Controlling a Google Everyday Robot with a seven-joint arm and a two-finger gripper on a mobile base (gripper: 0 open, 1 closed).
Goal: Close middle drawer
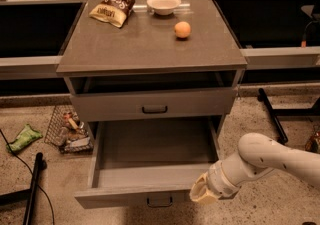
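Middle drawer [150, 176]: pulled far out of the cabinet, low in the camera view. My claw [202, 195] sits at the right end of its front panel; it is shut, but I cannot tell whether it touches. The dark pull handle [160, 201] is left of the claw. The drawer above [154, 104] is nearly shut. Bench [145, 49] top: orange [182, 29], bowl [163, 3], chip bag [116, 3].

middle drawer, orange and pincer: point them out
middle drawer [115, 199]: camera view, left half of its pulled-out front panel
orange [182, 29]: camera view, centre of the fruit
pincer [201, 195]: camera view, its tip, by the drawer front's right end
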